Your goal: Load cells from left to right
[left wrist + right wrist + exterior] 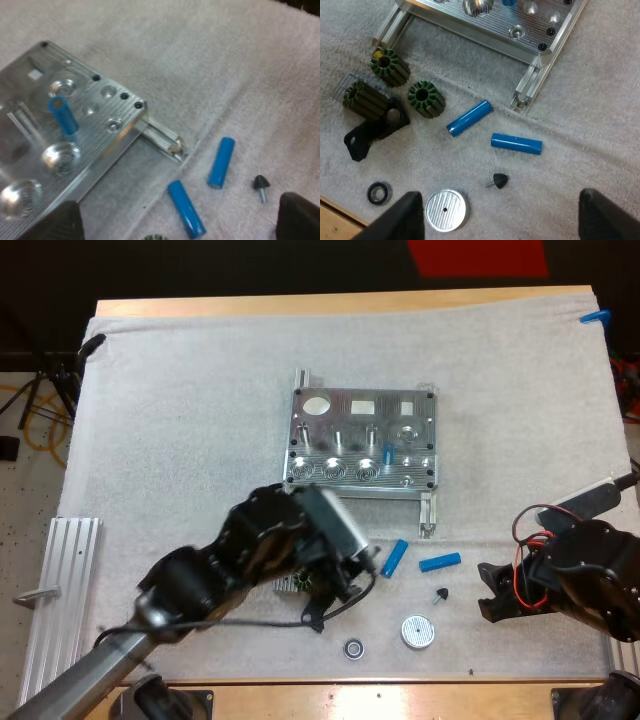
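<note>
The left gripper [180, 220] hovers just off the near edge of the metal fixture [360, 445], its fingers [65, 222] spread wide with nothing between them. The right gripper [507, 215] hangs well off the fixture's near right corner, also spread wide and empty. An upright blue cell [63, 116] stands in a pocket of the fixture. A loose blue cell [469, 118] and a second loose cell [516, 143] lie flat on the white mat [200, 390] just beside the fixture's near right leg, untouched. A small black bumper [498, 180] lies a little farther from the fixture.
</note>
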`<action>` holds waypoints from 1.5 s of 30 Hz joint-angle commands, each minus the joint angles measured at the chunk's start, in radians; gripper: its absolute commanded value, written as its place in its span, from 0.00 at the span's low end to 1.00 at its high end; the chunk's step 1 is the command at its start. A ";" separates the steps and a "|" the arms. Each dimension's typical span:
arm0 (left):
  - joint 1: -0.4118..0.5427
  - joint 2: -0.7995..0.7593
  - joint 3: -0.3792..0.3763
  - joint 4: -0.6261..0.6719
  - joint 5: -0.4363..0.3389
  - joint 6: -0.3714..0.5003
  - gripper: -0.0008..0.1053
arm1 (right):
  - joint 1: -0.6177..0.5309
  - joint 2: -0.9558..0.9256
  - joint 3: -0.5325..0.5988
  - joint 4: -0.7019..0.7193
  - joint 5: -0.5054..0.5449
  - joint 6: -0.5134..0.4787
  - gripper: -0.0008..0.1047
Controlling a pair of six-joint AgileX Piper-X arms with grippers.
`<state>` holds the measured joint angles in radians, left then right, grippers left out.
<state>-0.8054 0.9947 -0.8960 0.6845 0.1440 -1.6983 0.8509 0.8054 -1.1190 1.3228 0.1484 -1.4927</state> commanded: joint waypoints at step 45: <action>-0.136 0.858 -0.378 0.272 -0.097 -0.177 0.48 | 0.002 -0.001 -0.004 -0.002 0.006 0.016 0.61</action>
<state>-0.9477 1.8505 -1.2632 0.9359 0.0624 -1.8596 0.8509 0.8054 -1.1190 1.3228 0.1484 -1.4804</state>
